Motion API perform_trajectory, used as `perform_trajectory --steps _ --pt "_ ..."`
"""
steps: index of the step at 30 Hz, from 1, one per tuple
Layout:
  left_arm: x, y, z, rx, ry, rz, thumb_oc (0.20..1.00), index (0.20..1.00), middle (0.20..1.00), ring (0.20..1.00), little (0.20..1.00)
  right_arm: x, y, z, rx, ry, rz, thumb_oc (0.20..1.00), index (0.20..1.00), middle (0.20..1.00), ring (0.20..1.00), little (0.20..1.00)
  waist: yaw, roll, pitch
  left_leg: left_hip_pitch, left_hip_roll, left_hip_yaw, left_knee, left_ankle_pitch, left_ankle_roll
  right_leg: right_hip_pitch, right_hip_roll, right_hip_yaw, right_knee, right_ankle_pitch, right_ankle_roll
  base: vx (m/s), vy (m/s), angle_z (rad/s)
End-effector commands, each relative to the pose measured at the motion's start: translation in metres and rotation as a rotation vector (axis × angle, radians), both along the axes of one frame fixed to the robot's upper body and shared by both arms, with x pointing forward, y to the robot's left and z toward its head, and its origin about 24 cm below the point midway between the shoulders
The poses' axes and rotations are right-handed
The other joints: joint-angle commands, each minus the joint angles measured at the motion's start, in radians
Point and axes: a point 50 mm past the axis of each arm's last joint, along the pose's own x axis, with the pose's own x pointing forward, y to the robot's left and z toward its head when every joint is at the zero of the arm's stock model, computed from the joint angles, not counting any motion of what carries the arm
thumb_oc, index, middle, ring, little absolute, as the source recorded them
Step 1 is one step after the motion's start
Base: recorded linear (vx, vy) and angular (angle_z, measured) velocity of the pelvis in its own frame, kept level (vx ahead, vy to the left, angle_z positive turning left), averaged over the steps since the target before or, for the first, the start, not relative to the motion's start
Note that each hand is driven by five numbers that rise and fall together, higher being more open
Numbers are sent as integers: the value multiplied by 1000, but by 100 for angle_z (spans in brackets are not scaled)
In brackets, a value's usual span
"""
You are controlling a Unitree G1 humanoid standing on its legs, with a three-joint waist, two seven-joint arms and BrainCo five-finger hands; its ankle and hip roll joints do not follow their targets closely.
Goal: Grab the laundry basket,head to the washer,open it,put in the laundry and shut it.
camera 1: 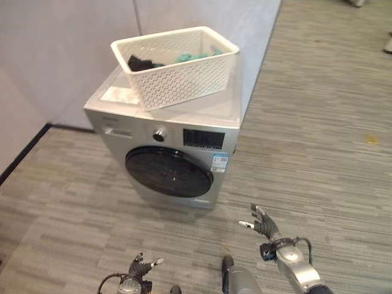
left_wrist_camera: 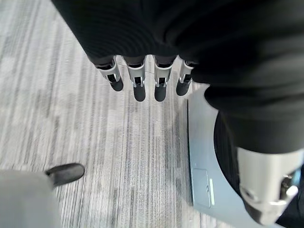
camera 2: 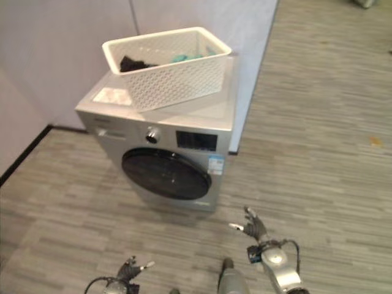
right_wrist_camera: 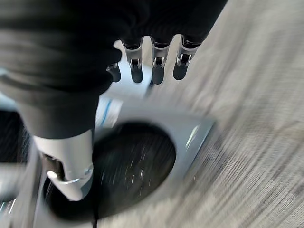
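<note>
A silver front-loading washer (camera 1: 168, 144) is seen standing on grey striped flooring (camera 1: 318, 122), backed against a pale wall panel (camera 1: 67, 49). Its round dark door (camera 1: 169, 171) is closed, flush with the washer's front. A control knob (camera 1: 159, 135) and a dark display panel (camera 1: 204, 139) are seen above the door.

A white perforated laundry basket (camera 1: 177, 67) rests on top of the washer, tilted slightly, toward the washer's rear. Inside the basket, a dark garment (camera 1: 142, 62) and a teal garment (camera 1: 195, 56) are visible.

The right hand (camera 1: 263, 223) is held low over the floor in front of the washer, off the door's right side, apart from it. Its fingers (right_wrist_camera: 157, 64) are extended and spread; nothing is held. In the right wrist view the door is seen past the fingertips.

The left hand (camera 1: 142, 267) is held low in front of the washer, below the door's left part and well apart from it. Its fingers (left_wrist_camera: 139, 80) are straight and relaxed, empty. The washer's lower front corner is seen beside them in the left wrist view.
</note>
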Motion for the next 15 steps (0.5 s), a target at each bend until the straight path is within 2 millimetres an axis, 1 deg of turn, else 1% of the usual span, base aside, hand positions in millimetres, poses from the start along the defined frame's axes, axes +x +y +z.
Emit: perform_trajectory --steps 1,2,3,4,5,6,9,10,11,12,13,15 --pt "21 -2 9 11 -91 -36 1000 1000 1000 1000 1000 36 28 39 -22 -198 162 1000 1000 1000 1000 1000 44 -30 -4 -18 -45 -65 -4 -54 20 43 -13 19 -168 132 -17 -44 -122 9" --pt "22 -3 10 8 -101 -34 1000 1000 1000 1000 1000 43 36 42 -35 -218 193 1000 1000 1000 1000 1000 63 -39 -12 -32 -42 -60 -6 -50 17 59 -23 1 -224 143 -12 -44 -124 -3" --pt "22 -4 11 3 -108 -34 1000 1000 1000 1000 1000 48 40 45 -55 -228 212 1000 1000 1000 1000 1000 75 -46 -16 -39 -40 -59 -12 -46 15 65 -22 0 -253 149 -10 -33 -92 -6" --pt "22 -4 11 3 -108 -34 1000 1000 1000 1000 1000 48 40 45 -55 -228 212 1000 1000 1000 1000 1000 75 -46 -16 -39 -40 -59 -12 -46 15 66 -22 0 -254 149 -11 -44 -89 -7" --pt "24 -5 13 -5 -124 -36 1000 1000 1000 1000 1000 57 49 51 -81 -254 244 1000 1000 1000 1000 1000 95 -59 -16 -48 -38 -70 -27 -33 12 69 -15 7 -280 151 -11 -23 -60 3" --pt "23 -6 13 -7 -127 -44 1000 1000 1000 1000 1000 60 52 53 -84 -262 250 1000 1000 1000 1000 1000 102 -65 -16 -47 -39 -76 -35 -28 11 73 -14 3 -286 150 -11 -23 -73 4" --pt "26 -9 15 -8 -142 -75 1000 1000 1000 1000 1000 68 57 58 -109 -285 248 1000 1000 1000 1000 1000 120 -77 1 -55 -36 -101 -46 -14 1 80 -9 -28 -293 144 -12 -29 -51 11" --pt "28 -10 17 -11 -154 -83 1000 1000 1000 1000 1000 73 56 61 -119 -297 236 1000 1000 1000 1000 1000 127 -78 14 -67 -34 -116 -46 -8 -3 77 -7 -43 -294 143 -14 -51 -50 48" --pt "29 -10 17 -11 -154 -83 1000 1000 1000 1000 1000 73 56 61 -119 -298 236 1000 1000 1000 1000 1000 125 -78 14 -67 -34 -118 -46 -7 -3 78 -7 -45 -294 142 -14 -87 -76 66" --pt "32 -12 21 -21 -181 -95 1000 1000 1000 1000 1000 84 51 64 -165 -301 199 1000 1000 1000 1000 1000 144 -78 34 -92 -32 -145 -44 4 -8 77 -7 -81 -305 142 -16 -56 -47 55" --pt "32 -12 21 -21 -181 -95 1000 1000 1000 1000 1000 84 51 64 -164 -302 199 1000 1000 1000 1000 1000 142 -78 35 -93 -33 -147 -44 4 -8 78 -7 -83 -305 142 -16 -80 -65 51" --pt "36 -14 25 -27 -208 -106 1000 1000 1000 1000 1000 93 44 70 -206 -316 160 1000 1000 1000 1000 1000 158 -76 57 -116 -32 -164 -43 14 -13 73 -6 -106 -315 143 -18 -68 -42 37"
